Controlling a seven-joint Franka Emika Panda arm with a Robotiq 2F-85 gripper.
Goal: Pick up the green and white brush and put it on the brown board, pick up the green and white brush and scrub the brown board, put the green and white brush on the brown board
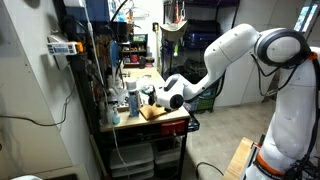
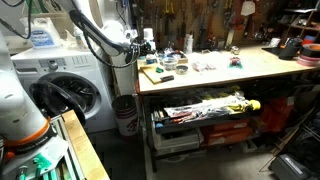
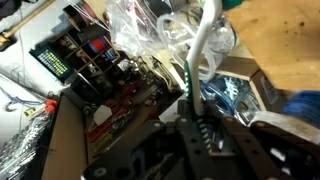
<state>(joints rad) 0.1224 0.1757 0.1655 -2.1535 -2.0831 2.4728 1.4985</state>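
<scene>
My gripper (image 3: 201, 125) is clamped tight on the brush (image 3: 207, 40). In the wrist view the white handle comes up from between the fingers (image 3: 185, 140), with a green strip along it where it is pinched. It then curves toward a green end at the top edge of the picture. That end lies next to the board (image 3: 285, 35), the tan surface filling the upper right, but I can't tell whether it touches the wood. Left of the handle I see crumpled clear plastic (image 3: 150, 25) and a jumble of dark boxes and parts (image 3: 90, 60), too blurred for me to sort out. In an exterior view the arm (image 1: 235, 50) reaches in from the right over the bench (image 1: 172, 126), with the gripper low over the board, which lies flat on the bench's end. The brush is too small for me to pick out there. In an exterior view the arm stretches past a washer (image 2: 70, 90) to the same end of the bench, where the board shows as a tan patch among small items, and a loaded shelf (image 2: 205, 105) sits under the benchtop.
</scene>
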